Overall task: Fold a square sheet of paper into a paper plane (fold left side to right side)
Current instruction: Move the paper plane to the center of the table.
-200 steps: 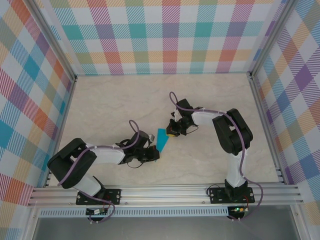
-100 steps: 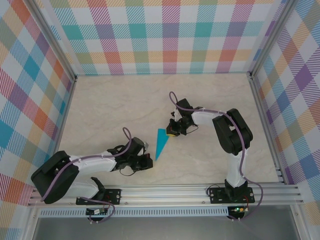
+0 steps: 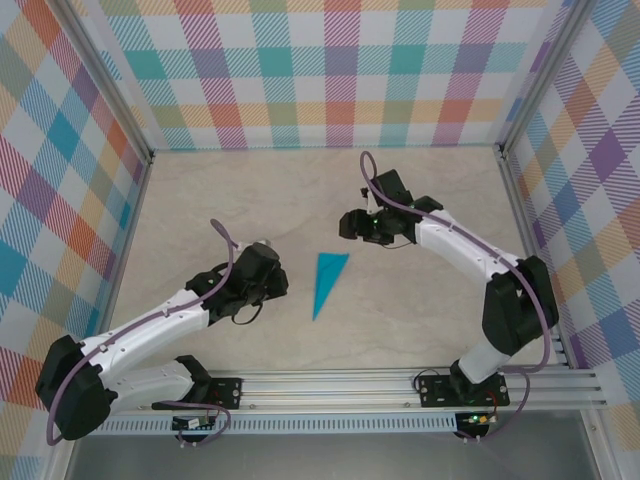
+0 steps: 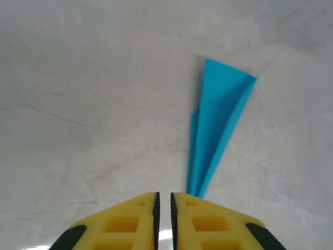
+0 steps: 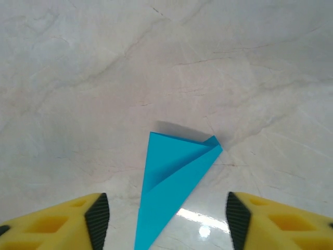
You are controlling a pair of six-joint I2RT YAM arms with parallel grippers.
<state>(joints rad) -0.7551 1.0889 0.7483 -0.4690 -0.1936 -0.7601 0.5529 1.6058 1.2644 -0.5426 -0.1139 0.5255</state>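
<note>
From above, the paper plane [image 3: 327, 280] lies flat on the pale marbled bench [image 3: 200, 200], about midway between the two arms, and nothing touches it. It is a slim teal dart, blunt end away from the bases and point toward them. The left claw [image 3: 265, 272] sits off to its left and the right claw [image 3: 352, 225] beyond its blunt end. The folding looks done, or nearly so. Any next move would be a regrasp at the blunt end.

At the left wrist, the left claw [image 4: 164, 200] is all but closed, with only a thin slit between the yellow pads and nothing in it. The plane [image 4: 218, 125] is just ahead, its layers lifting slightly along one edge.

At the right wrist, the right claw [image 5: 165, 221] stands wide and empty, above and beyond the plane's [image 5: 174, 172] blunt end. The paper is thin and matte with one sharp diagonal crease, and the bench is glossy.
</note>
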